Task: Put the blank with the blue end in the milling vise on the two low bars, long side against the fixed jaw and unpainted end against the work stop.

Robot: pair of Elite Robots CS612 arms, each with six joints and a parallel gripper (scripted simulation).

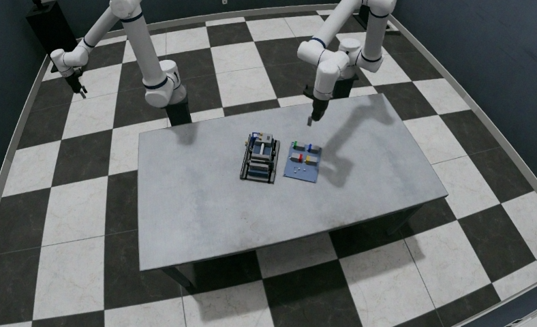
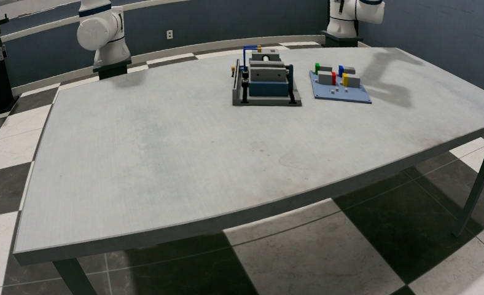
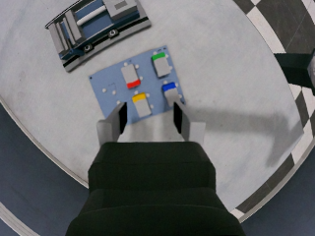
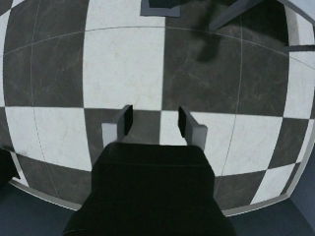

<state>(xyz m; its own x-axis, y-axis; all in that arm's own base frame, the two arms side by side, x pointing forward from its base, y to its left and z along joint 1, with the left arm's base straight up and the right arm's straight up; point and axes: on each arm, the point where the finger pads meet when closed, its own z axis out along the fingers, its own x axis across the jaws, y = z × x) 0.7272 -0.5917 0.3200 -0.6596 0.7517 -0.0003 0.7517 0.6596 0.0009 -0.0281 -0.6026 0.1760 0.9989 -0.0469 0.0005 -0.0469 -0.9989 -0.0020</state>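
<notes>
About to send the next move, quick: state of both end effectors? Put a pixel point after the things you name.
Left end effector (image 1: 311, 120) (image 3: 151, 123): open, holding nothing.
Right end effector (image 1: 83, 92) (image 4: 156, 123): open, holding nothing.

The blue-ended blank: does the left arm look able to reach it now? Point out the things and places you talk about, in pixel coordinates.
Probably yes. The left gripper (image 1: 309, 120) (image 3: 150, 111) is open above the table's edge near the blank (image 1: 313, 148) (image 2: 349, 70) (image 3: 171, 95), with nothing visible between. The yellow-ended blank (image 1: 311, 160) (image 2: 352, 80) (image 3: 142, 105) stands close beside it.
</notes>
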